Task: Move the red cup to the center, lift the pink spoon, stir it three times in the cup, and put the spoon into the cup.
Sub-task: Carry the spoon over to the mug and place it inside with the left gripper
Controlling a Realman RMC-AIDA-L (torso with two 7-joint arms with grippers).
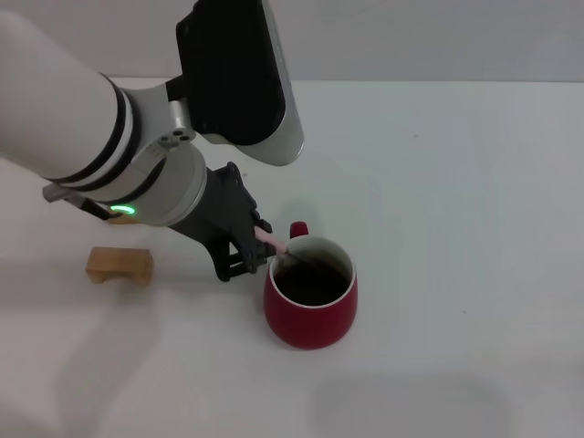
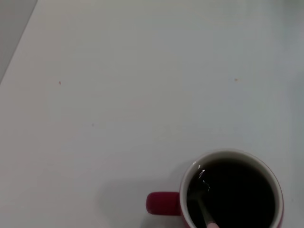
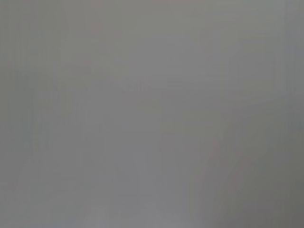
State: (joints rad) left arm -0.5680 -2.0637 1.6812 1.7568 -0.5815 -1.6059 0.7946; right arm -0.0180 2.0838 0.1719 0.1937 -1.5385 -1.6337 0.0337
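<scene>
Where the white table (image 1: pixel 456 182) spreads — red cup (image 1: pixel 310 306), wooden block (image 1: pixel 119 265)

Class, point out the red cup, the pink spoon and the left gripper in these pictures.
red cup (image 1: pixel 310 321): head view, on its outer red wall.
pink spoon (image 1: pixel 270 239): head view, on its pale pink handle.
left gripper (image 1: pixel 254 248): head view, between its fingertips, shut on the spoon handle.

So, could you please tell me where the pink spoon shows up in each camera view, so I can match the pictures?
Head view: the pink spoon slants from the left gripper into the red cup, just left of centre.
Left wrist view: its grey neck and pink handle tip show inside the cup, at the bottom edge.
Right wrist view: not in it.
Shared landmark: the cup's loop handle.
</scene>
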